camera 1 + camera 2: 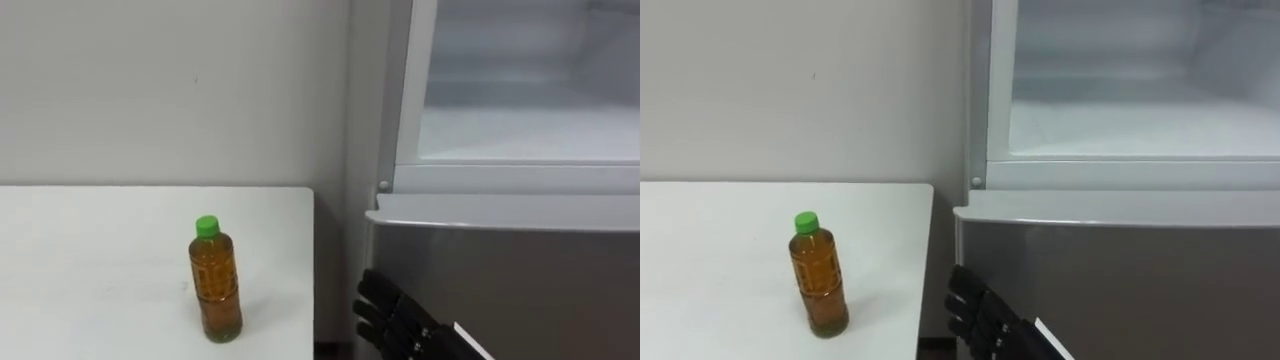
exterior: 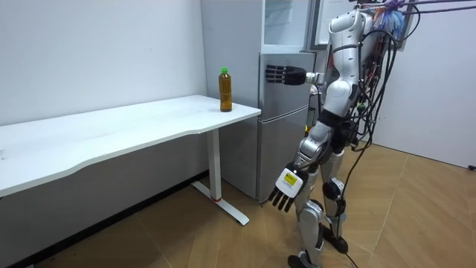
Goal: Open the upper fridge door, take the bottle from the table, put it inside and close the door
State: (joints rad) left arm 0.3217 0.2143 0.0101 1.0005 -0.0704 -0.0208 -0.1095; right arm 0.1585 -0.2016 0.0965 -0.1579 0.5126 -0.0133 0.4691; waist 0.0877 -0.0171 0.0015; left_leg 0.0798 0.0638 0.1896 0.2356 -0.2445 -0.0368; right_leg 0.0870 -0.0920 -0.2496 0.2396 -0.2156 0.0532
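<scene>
While the robot stands upright on the wood floor (image 2: 416, 216) facing the fridge (image 2: 282, 119), just past the end of the table (image 1: 90, 250), its right hand (image 1: 398, 320) is raised forward at chest height. It hangs close in front of the fridge's shut silver lower door (image 1: 520, 290), but whether it touches the door cannot be told. The fingers (image 1: 370, 298) of that hand are relaxed and loosely extended, grasping nothing. To the left of this hand, well apart from it and across the gap between fridge and table, the bottle (image 1: 216, 290) stands upright on the white tabletop near the table's end. It has a green cap, amber liquid inside, and nothing touching it. Above the right hand, over the top edge of the lower door, the upper fridge compartment (image 1: 530, 100) shows its pale inside within a light frame. Behind the bottle and up to the left of the hand runs the plain wall (image 1: 170, 90). In the room view the left hand (image 2: 286, 187) hangs low at the robot's side. It is far below the raised hand and well away from the bottle, its fingers slack and pointing at the floor, holding nothing.
</scene>
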